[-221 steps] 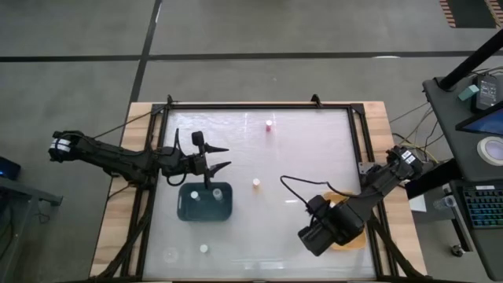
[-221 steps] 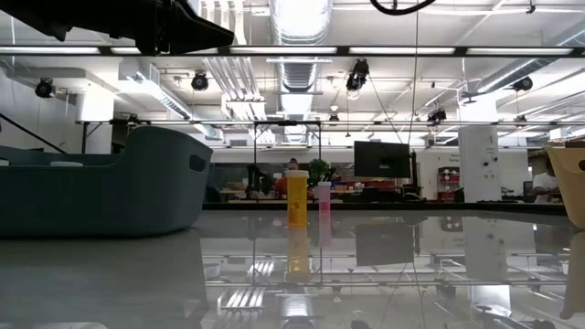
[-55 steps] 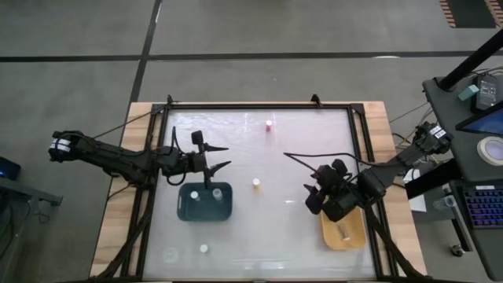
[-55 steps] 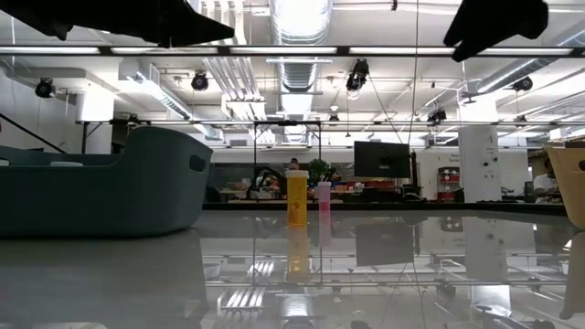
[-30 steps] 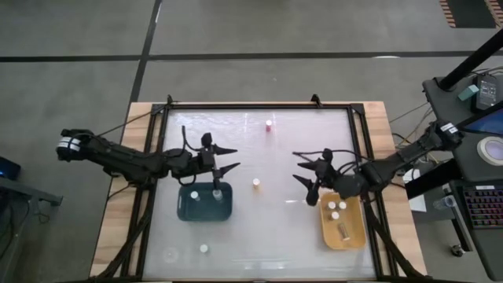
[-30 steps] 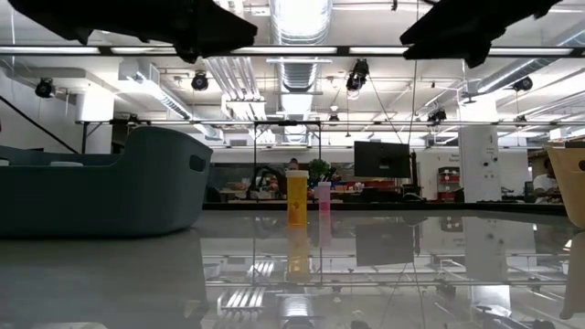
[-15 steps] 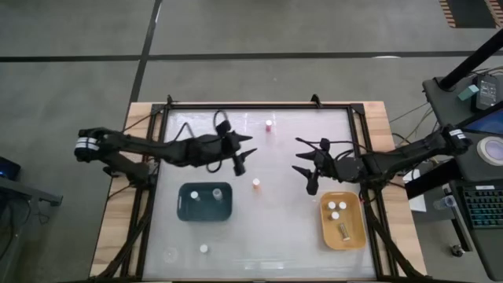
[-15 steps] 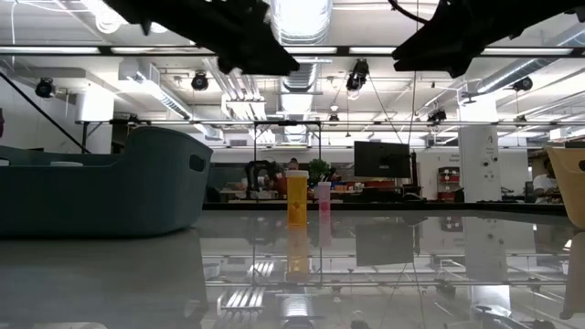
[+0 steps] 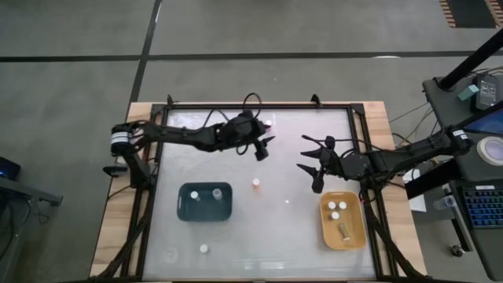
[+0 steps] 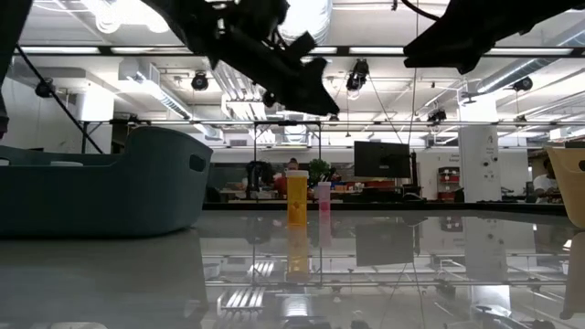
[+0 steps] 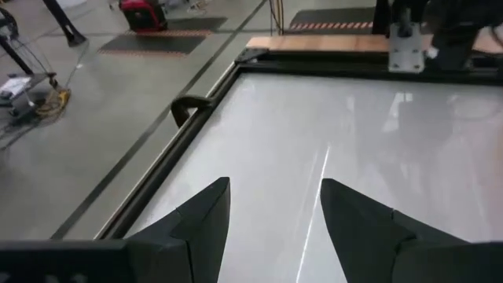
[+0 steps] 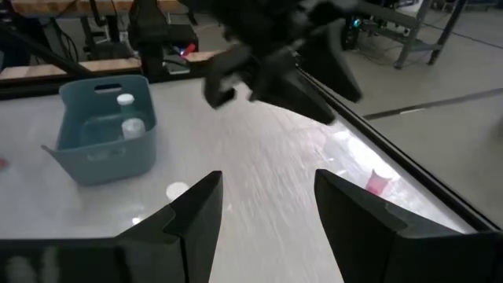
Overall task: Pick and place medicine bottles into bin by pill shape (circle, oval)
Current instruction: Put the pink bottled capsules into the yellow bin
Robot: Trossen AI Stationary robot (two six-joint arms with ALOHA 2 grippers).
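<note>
Left gripper (image 9: 263, 147), jaws apart and empty, has swung from over the teal bin (image 9: 205, 201) toward the pink bottle (image 9: 269, 124). Right gripper (image 9: 309, 165), also released and empty, has left the yellow bin (image 9: 343, 221); the orange bottle (image 9: 256, 183) looks like its next pick.

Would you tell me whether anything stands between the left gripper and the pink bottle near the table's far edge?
Nothing visible does. The left gripper, open and empty, hovers close beside the pink bottle, with only bare table between them. The orange bottle stands on its other side, toward the table's middle.

A glossy white table (image 9: 291, 228) carries two trays (image 9: 205, 201) and three loose bottles (image 9: 256, 183)
</note>
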